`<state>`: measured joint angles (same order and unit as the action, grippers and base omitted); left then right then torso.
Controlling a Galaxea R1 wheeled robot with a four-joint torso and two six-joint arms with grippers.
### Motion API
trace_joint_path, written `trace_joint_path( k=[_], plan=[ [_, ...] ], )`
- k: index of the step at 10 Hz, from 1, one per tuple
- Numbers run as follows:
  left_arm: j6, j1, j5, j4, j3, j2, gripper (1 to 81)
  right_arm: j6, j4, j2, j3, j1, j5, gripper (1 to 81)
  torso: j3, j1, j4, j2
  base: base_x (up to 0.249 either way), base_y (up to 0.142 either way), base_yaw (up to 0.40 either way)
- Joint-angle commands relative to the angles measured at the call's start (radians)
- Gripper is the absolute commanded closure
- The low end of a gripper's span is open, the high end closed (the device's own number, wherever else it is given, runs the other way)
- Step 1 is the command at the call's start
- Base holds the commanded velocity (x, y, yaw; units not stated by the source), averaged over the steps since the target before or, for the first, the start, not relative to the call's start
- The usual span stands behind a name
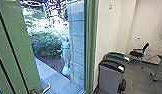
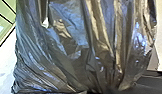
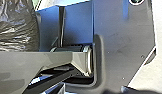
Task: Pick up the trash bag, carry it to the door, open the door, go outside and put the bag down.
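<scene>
Door [image 1: 20, 47] open, bushes [image 1: 44, 46] beyond; I judge exit in hand. Next move: keep bag [image 2: 72, 53] clear of door. Can't tell how left or right jaws stand.

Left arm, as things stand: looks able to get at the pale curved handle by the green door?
Probably not: the shiny dark plastic bag is right by its wrist, folds drawn together as if held there. The handle itself looks unobstructed in the head view.

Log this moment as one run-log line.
load: dark trash bag close at left wrist | door: green frame, curved handle | outside: bush, paving | right: black-lidded bin, green-lidded bin
</scene>
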<state>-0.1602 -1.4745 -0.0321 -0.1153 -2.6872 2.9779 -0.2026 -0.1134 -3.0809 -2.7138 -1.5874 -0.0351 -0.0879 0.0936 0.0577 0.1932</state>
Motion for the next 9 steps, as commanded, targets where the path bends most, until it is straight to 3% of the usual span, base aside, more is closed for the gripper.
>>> trace_joint_path(
  k=[1,6,9],
  plan=[
    [-0.009,0.056,-0.054,0.009,0.000,-0.005,81.1,0.011,-0.019,-0.028,0.014,0.049,-0.057,1.0,0.000,0.000,0.000,0.000,0.101,0.000,0.000],
    [-0.009,0.056,-0.054,0.009,0.000,-0.005,81.1,0.011,-0.019,-0.028,0.014,0.049,-0.057,1.0,0.000,0.000,0.000,0.000,0.092,0.000,0.000],
    [-0.009,0.056,-0.054,0.009,0.000,-0.008,81.1,0.011,-0.019,-0.028,0.014,0.049,-0.057,1.0,0.000,0.001,0.000,-0.001,0.000,0.000,0.000]
  ],
)
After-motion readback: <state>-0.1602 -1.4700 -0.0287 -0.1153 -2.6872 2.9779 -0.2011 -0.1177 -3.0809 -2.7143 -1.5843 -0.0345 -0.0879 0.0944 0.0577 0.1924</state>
